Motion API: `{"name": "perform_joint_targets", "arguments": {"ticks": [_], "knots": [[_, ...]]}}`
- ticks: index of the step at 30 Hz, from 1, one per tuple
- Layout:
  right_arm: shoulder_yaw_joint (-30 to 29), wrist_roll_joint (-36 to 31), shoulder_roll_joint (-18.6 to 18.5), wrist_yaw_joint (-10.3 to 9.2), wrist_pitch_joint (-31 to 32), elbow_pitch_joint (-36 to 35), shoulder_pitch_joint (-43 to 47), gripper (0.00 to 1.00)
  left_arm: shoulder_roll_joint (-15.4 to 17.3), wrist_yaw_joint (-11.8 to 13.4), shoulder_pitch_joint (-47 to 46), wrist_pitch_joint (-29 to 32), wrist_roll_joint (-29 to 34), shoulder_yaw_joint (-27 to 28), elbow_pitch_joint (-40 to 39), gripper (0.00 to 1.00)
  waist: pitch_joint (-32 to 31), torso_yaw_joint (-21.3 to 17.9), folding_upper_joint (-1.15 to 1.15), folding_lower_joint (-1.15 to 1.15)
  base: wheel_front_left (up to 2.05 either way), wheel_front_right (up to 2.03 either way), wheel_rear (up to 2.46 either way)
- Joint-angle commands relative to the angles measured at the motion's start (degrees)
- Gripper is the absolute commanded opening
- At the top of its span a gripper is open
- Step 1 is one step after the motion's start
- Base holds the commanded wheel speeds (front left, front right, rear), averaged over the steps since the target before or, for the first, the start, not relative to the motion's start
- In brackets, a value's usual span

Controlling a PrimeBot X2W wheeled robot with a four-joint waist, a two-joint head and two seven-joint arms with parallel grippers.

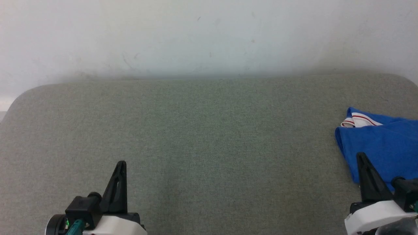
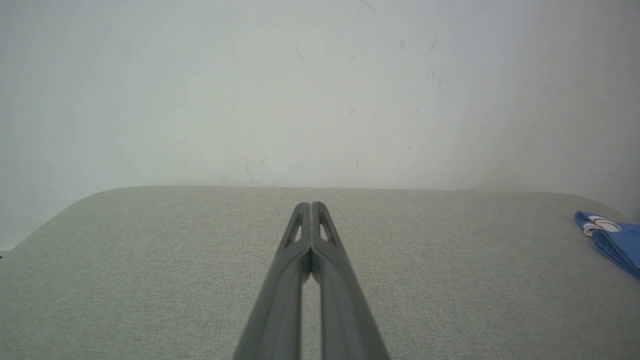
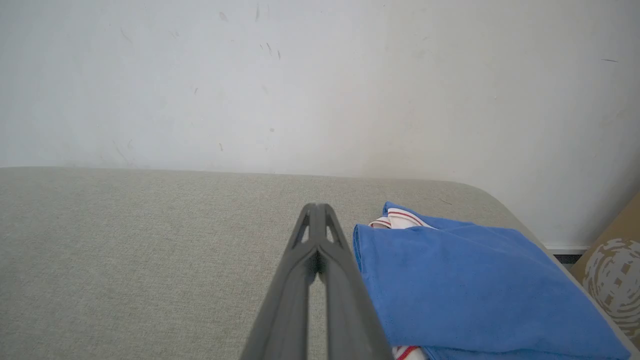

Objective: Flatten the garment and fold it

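The garment (image 1: pixel 378 147) lies folded into a blue bundle at the right edge of the grey padded table (image 1: pixel 202 140), with red-striped white trim peeking out at its far corner. The right wrist view shows the garment (image 3: pixel 465 285) just right of my right gripper (image 3: pixel 316 206), whose fingers are pressed together with nothing between them. From above, the right gripper (image 1: pixel 360 154) hovers at the bundle's near left edge. My left gripper (image 1: pixel 121 163) sits low at the left, shut and holding nothing; its fingers (image 2: pixel 312 205) meet at the tips. The garment (image 2: pixel 612 237) appears far to the right in the left wrist view.
A white wall (image 1: pixel 209 36) runs behind the table's far edge. A brown cardboard box (image 3: pixel 610 265) with a white print stands beyond the table's right end. The table has rounded far corners.
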Motion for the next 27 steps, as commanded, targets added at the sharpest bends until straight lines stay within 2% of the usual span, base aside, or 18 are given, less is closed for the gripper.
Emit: {"name": "perform_joint_targets", "arguments": {"ticks": [1, 27], "knots": [[0.34, -0.54, 0.08, -0.02, 0.17, 0.36, -0.95, 0.0, -0.69, -0.63, -1.15, 0.47, 1.19, 0.71, 0.49, 0.0, -0.03, -0.07, -0.01, -0.01, 0.0, 0.0, 0.0], [2.84, -1.55, 0.11, -0.03, 0.98, 2.4, -3.24, 0.0, -4.32, -3.46, -3.46, 3.29, 6.41, 4.1, 3.23, 0.0, -0.37, -1.0, -0.01, -0.01, 0.0, 0.0, 0.0]]}}
